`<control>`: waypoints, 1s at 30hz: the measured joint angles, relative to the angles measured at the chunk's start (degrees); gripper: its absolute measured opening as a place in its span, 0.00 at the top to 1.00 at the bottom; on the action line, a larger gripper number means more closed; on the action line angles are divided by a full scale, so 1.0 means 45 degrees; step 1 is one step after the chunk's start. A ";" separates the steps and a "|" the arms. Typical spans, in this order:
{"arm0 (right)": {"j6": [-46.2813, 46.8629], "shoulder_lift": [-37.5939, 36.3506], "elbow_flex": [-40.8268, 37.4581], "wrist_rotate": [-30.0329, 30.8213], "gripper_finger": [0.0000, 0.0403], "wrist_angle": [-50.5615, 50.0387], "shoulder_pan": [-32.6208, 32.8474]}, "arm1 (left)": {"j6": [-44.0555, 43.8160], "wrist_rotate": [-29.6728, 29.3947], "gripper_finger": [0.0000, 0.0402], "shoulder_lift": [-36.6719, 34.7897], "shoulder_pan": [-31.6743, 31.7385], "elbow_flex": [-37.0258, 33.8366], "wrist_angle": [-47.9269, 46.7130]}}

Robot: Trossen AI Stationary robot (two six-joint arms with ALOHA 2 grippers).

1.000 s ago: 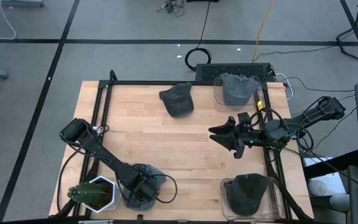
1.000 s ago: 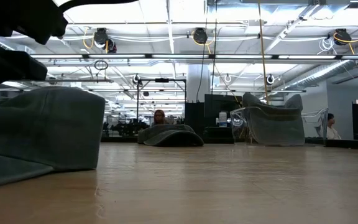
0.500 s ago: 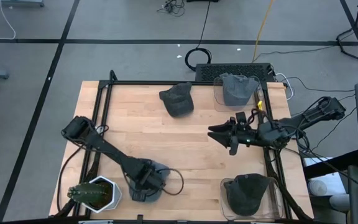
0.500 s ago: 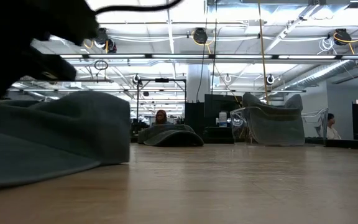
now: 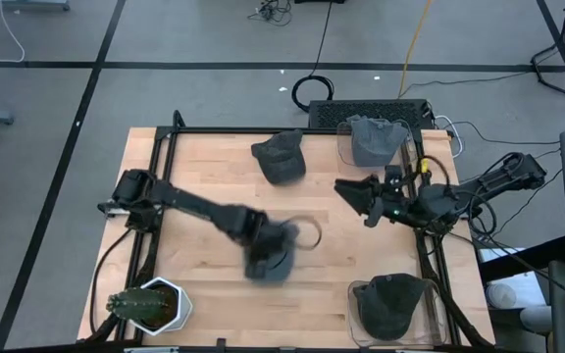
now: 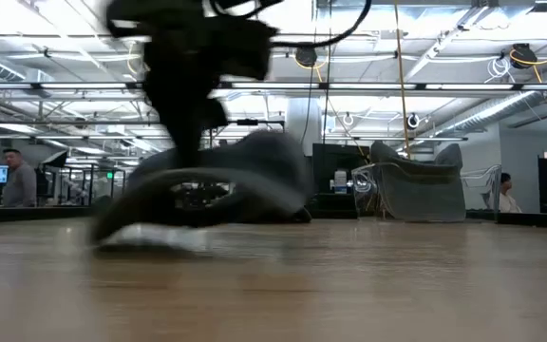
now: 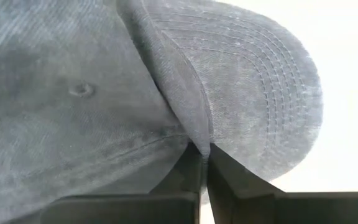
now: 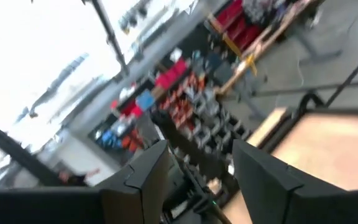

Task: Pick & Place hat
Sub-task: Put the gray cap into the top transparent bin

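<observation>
Big wooden table (image 5: 194, 196) under everything. Mid-table, a bit toward the near edge: a faded blue-grey denim hat (image 5: 271, 253), soft crown, stitched rows across the brim, small eyelet showing in the left wrist view. Motion-blurred from above, so hard to tell which way the brim points or how the long axis runs. Left tool (image 7: 204, 155) clenched tight on the hat right where brim meets crown. Right tool (image 5: 346, 191) hanging over the right side of the table, fingers spread, nothing in it.
</observation>
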 joint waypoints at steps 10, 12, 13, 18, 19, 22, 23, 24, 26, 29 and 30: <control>-0.0419 -0.0001 0.0000 0.1762 0.63 0.1203 0.0004 | 0.2211 -0.0448 0.98 0.0000 0.2432 0.1930 0.0660; -0.0423 0.0003 0.0000 0.1761 0.63 0.1329 0.0007 | 0.2697 -0.0453 0.98 0.0000 0.2674 0.1955 0.0722; -0.0423 0.0003 0.0000 0.1761 0.63 0.1344 0.0007 | 0.2894 -0.0456 0.99 0.0006 0.2758 0.1955 0.0709; -0.0740 -0.0059 0.0000 0.1678 0.64 0.1330 0.0007 | 0.3416 -0.0729 0.97 0.0528 0.3346 0.1955 0.1271; -0.0962 -0.0117 0.0000 0.1669 0.64 0.1332 0.0008 | 0.3247 -0.0731 0.96 0.0660 0.3468 0.1950 0.1443; -0.2031 -0.0442 0.0000 0.1663 0.64 0.1314 0.0011 | 0.2780 -0.0505 0.97 0.1001 0.3737 0.2091 0.1861; -0.2679 -0.0603 0.0000 0.1663 0.64 0.1312 0.0007 | 0.2685 -0.0329 0.98 0.1196 0.3782 0.2274 0.1913; -0.3551 -0.0768 0.0001 0.1658 0.64 0.1262 0.0007 | 0.2676 -0.0245 0.98 0.1400 0.3831 0.2561 0.1923; -0.5338 -0.1104 0.0010 0.1669 0.64 0.0736 0.0007 | 0.2548 -0.0129 0.98 0.1916 0.3855 0.3282 0.1888; -0.6237 -0.1638 0.0010 0.1723 0.64 -0.0400 -0.0164 | 0.2447 -0.0168 0.95 0.2635 0.3895 0.4636 0.1916; -0.6279 -0.1872 0.0010 0.1705 0.64 -0.0791 -0.0334 | 0.2444 -0.0176 0.95 0.2902 0.3895 0.5082 0.1915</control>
